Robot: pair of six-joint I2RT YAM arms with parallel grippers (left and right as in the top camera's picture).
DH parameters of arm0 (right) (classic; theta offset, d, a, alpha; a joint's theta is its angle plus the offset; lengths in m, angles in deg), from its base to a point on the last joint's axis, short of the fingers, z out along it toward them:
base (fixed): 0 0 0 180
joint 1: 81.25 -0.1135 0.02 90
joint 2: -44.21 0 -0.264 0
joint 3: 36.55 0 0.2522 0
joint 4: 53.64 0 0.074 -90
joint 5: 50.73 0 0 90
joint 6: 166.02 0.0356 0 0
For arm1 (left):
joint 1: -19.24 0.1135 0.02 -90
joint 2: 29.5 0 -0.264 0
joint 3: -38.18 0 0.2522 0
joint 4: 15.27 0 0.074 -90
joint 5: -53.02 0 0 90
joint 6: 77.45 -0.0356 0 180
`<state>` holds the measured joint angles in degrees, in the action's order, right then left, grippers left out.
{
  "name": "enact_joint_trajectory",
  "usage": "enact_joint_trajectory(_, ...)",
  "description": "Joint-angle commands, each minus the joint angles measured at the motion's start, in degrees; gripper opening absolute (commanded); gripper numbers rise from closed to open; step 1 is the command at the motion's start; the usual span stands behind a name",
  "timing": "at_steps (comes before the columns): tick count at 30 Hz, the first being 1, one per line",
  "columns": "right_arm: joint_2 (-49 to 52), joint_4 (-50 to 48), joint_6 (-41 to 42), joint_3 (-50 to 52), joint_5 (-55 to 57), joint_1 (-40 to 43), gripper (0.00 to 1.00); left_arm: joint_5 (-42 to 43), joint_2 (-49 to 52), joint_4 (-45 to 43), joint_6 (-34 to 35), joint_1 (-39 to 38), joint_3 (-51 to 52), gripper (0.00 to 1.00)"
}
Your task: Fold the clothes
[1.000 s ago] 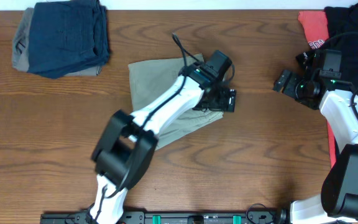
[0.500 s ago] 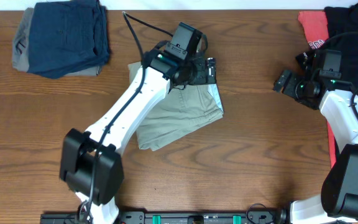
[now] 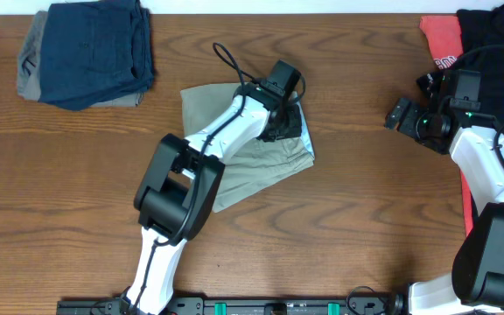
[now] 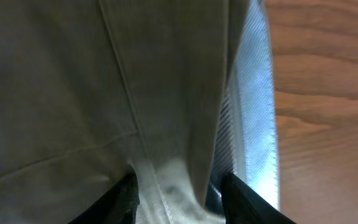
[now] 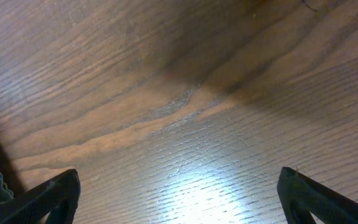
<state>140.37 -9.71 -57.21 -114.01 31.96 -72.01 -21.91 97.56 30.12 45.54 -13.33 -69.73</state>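
Observation:
The pale khaki shorts [image 3: 265,162] lie wrinkled and partly folded at the table's middle, with light blue lining [image 3: 307,140] showing at their right edge. My left gripper [image 3: 287,122] is down on their upper right part. In the left wrist view its fingers [image 4: 179,193] are closing on a raised fold of the khaki cloth [image 4: 73,81] along a stitched seam, with the blue lining [image 4: 253,93] just to the right. My right gripper [image 3: 399,114] is open and empty over bare wood [image 5: 179,193], well to the right of the shorts.
A navy-blue folded garment [image 3: 94,52] sits on a grey one at the back left. A red printed shirt [image 3: 440,39] and a black shirt [image 3: 497,26] lie at the back right, beside my right arm. The wooden table [image 3: 366,219] is bare in front.
My left gripper went from the shorts' right edge up to their top edge, then came back down and right onto the upper right part. The blue lining came into view. The right arm has not moved.

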Motion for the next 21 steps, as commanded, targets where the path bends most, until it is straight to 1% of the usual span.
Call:
enact_joint_trajectory(1, -0.02, 0.0, -0.66, -1.27, -0.24, 0.22, 0.99, 1.03, 1.33, -0.52, 0.79, -1.18, 0.17, 0.43)
enact_joint_trajectory(3, -0.02, 0.0, -0.66, -1.27, -0.22, 0.22, 0.99, 1.03, 1.33, -1.03, 0.76, -1.92, 0.17, 0.39)
enact_joint_trajectory(7, -0.02, 0.0, -0.66, -1.27, -0.24, 0.22, 0.99, 2.67, 0.94, -3.26, 0.74, -3.26, 0.15, 0.34)
enact_joint_trajectory(9, -0.02, 0.0, -0.66, -1.27, -0.22, 0.22, 0.99, 3.8, 0.39, -4.17, 0.68, -3.67, 0.15, 0.34)
enact_joint_trajectory(16, -0.02, 0.0, -0.66, -1.27, -0.22, 0.22, 0.99, 3.78, -1.99, -4.09, 0.26, -3.87, 0.15, 0.35)
enact_joint_trajectory(18, -0.02, 0.0, -0.66, -1.27, -0.24, 0.22, 0.99, 3.82, -2.05, -3.21, 0.26, -3.87, 0.15, 0.38)
enact_joint_trajectory(21, -0.02, 0.0, -0.66, -1.27, -0.22, 0.22, 0.99, 3.91, -2.58, -0.5, 0.31, -3.54, 0.15, 0.58)
